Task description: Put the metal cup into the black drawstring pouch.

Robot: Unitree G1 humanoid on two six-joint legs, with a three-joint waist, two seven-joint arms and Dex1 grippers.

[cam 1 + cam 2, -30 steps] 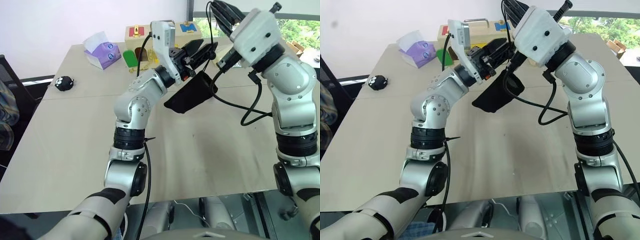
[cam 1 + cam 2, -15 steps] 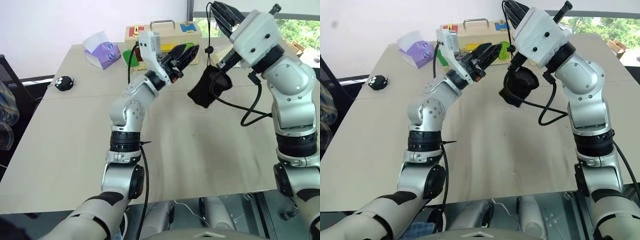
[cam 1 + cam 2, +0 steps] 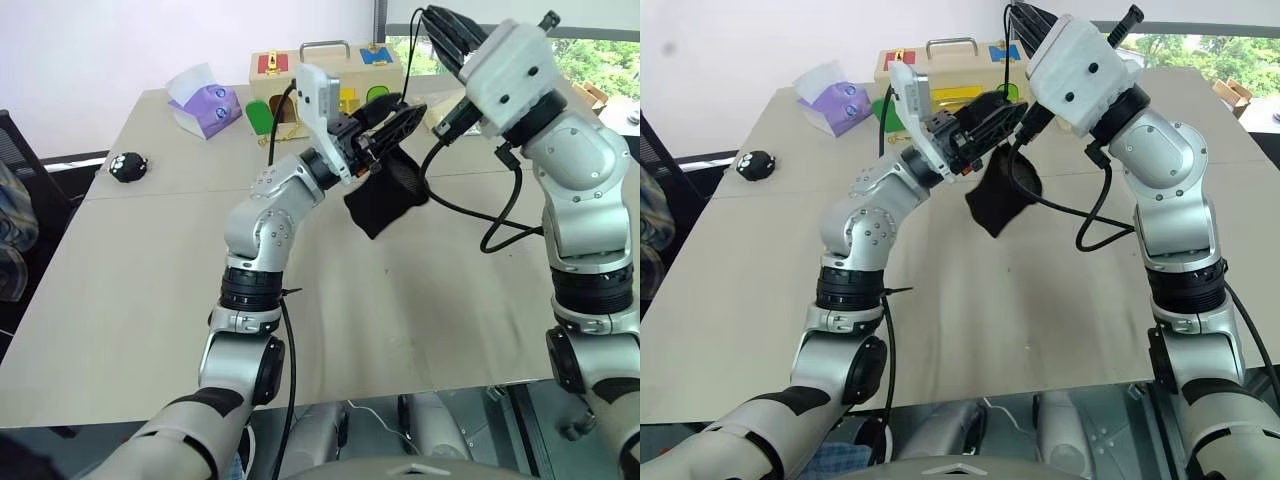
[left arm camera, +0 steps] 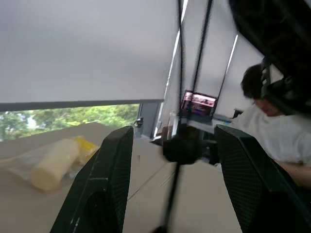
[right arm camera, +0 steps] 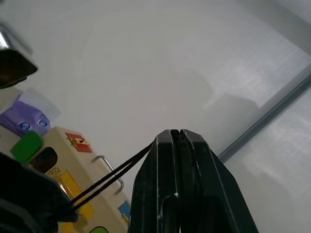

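right gripper (image 5: 176, 141): raised high over the table's far side, fingers pressed together on the pouch's thin black cord (image 5: 109, 177)
black pouch (image 3: 385, 192): hangs in the air from that cord, above the table and clear of it, between the two arms; mouth end up, body slanting down toward the left arm
left gripper (image 3: 392, 112): at the pouch's top end, fingers apart; left wrist view shows the cord and its knot running between the two fingers (image 4: 112, 170). Cannot tell if the fingers touch the fabric
metal cup: cannot tell where it is; possibly hidden by the pouch or the left gripper
table (image 3: 130, 300): light beige, two panels with a seam across
wooden box (image 3: 326, 66): far edge of table, metal handle on top, coloured shapes on its front, behind the left gripper
tissue box (image 3: 205, 105): purple, white tissue sticking up, far left of the table
small black round thing (image 3: 128, 166): white dots, lies near the table's left edge, well apart from the pouch
person (image 4: 272, 131): in the left wrist view, white shirt, beyond the table
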